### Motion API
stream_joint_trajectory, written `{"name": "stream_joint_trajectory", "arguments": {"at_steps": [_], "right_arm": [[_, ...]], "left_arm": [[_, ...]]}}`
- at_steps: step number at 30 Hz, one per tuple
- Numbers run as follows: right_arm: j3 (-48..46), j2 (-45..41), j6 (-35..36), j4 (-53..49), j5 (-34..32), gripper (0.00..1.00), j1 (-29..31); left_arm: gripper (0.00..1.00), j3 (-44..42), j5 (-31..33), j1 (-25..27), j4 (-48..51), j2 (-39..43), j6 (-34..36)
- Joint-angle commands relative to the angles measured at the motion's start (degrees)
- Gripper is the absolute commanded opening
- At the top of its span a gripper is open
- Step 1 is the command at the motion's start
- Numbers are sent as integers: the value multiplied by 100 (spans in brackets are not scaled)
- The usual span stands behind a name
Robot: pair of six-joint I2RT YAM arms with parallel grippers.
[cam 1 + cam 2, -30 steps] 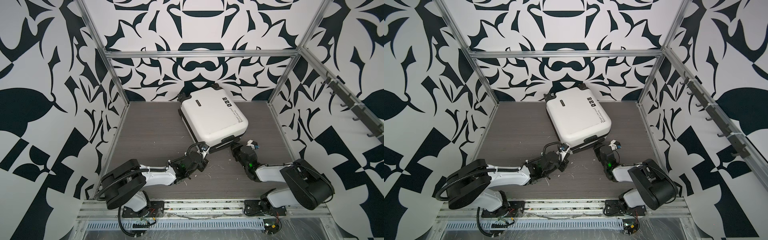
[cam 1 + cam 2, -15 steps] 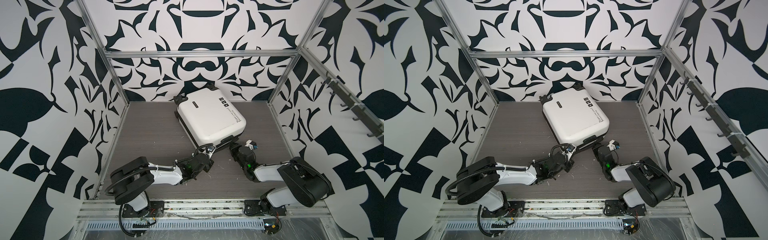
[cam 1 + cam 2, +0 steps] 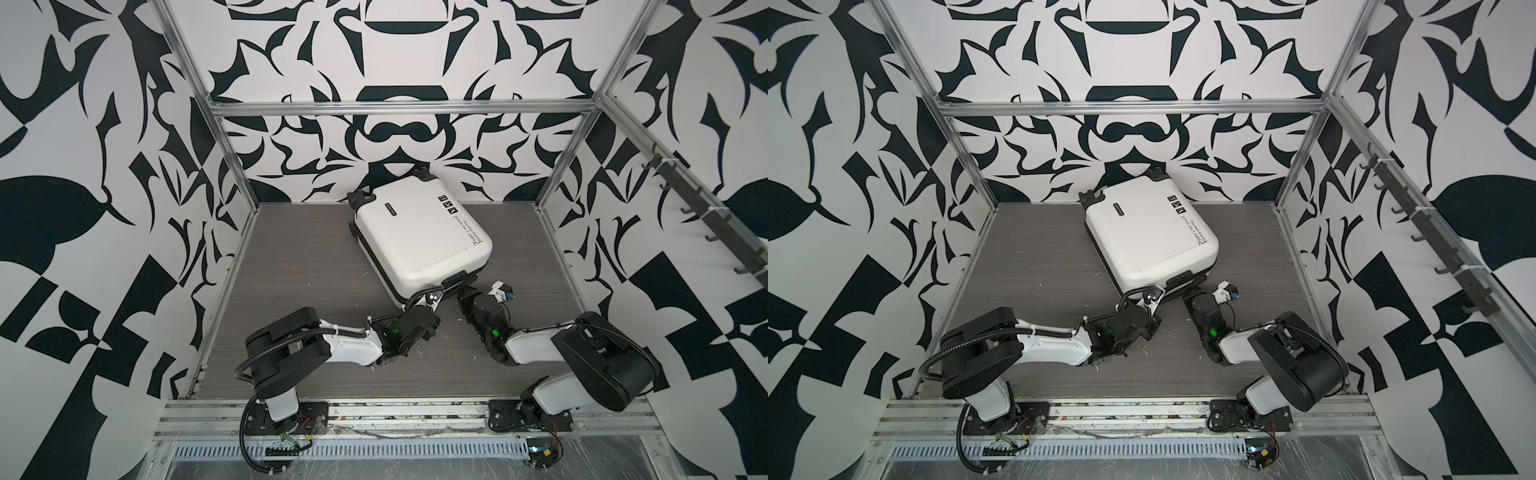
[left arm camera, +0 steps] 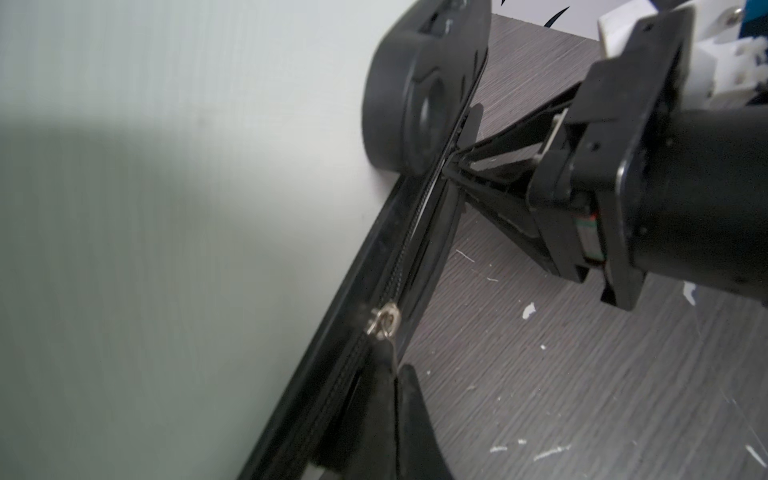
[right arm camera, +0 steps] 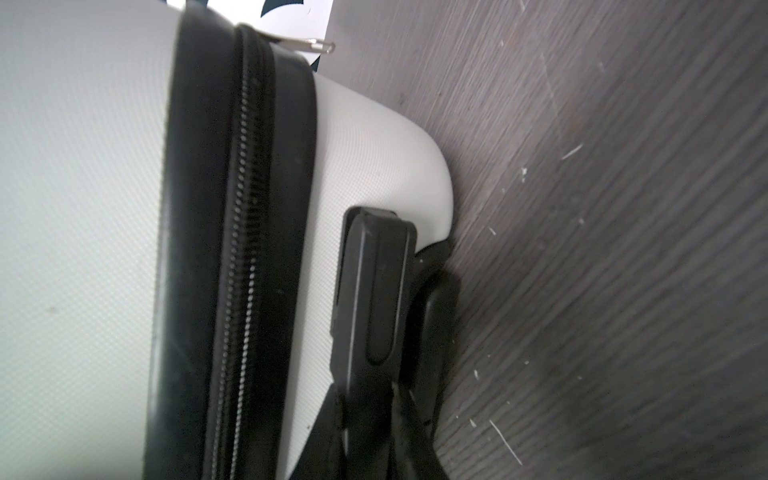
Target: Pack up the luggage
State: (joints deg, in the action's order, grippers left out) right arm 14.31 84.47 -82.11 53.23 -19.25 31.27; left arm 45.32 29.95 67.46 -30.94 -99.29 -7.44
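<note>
The luggage lies flat and closed on the grey table, white shell up, its wheels toward the back wall. My left gripper is at its near corner. In the left wrist view that gripper is shut on the pull tab of the silver zipper slider. My right gripper presses against the near right edge. In the right wrist view it is shut on the black handle beside the closed zipper.
The table is walled by black-and-white patterned panels on an aluminium frame. A rail of hooks runs along the right wall. White flecks litter the boards near the arms. A second silver pull sticks out at the far corner.
My left gripper has slid to the right along the luggage's near edge with the zipper pull. The luggage has turned slightly and shifted left. The right gripper stayed on the handle.
</note>
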Motion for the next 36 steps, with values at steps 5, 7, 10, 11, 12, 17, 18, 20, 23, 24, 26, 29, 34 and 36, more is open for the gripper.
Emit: {"name": "stream_joint_trajectory", "arguments": {"at_steps": [5, 7, 10, 11, 12, 17, 18, 20, 23, 24, 26, 29, 34, 36], "right_arm": [[275, 9, 178, 521, 1063, 0, 574], [268, 6, 191, 518, 1039, 0, 606], [288, -1, 212, 481, 968, 0, 715], [306, 6, 221, 461, 926, 0, 767], [313, 24, 222, 449, 889, 0, 820], [465, 185, 221, 484, 603, 0, 1180], [499, 207, 221, 486, 574, 0, 1250], [585, 281, 226, 495, 505, 0, 1407], [708, 402, 230, 530, 448, 0, 1598], [740, 447, 229, 551, 431, 0, 1654], [812, 549, 221, 633, 409, 0, 1777], [859, 674, 206, 747, 355, 0, 1930], [743, 833, 152, 1018, 331, 0, 1971], [699, 839, 151, 1010, 325, 0, 1977]], "left_arm": [[0, 506, -703, 400, -878, -106, 259], [0, 513, -700, 396, -901, -78, 354], [0, 487, -603, 399, -952, -47, 481], [0, 474, -587, 395, -975, -30, 504], [0, 461, -564, 391, -997, -20, 520], [0, 391, -503, 396, -1111, 18, 611], [0, 375, -494, 395, -1132, 22, 630], [0, 369, -482, 394, -1161, 30, 656], [0, 337, -480, 394, -1195, 51, 678], [0, 328, -480, 392, -1208, 57, 685], [0, 300, -462, 392, -1239, 66, 702], [0, 237, -418, 391, -1274, 96, 719], [0, 99, -341, 393, -1344, 186, 750], [0, 56, -307, 393, -1353, 221, 786]]}}
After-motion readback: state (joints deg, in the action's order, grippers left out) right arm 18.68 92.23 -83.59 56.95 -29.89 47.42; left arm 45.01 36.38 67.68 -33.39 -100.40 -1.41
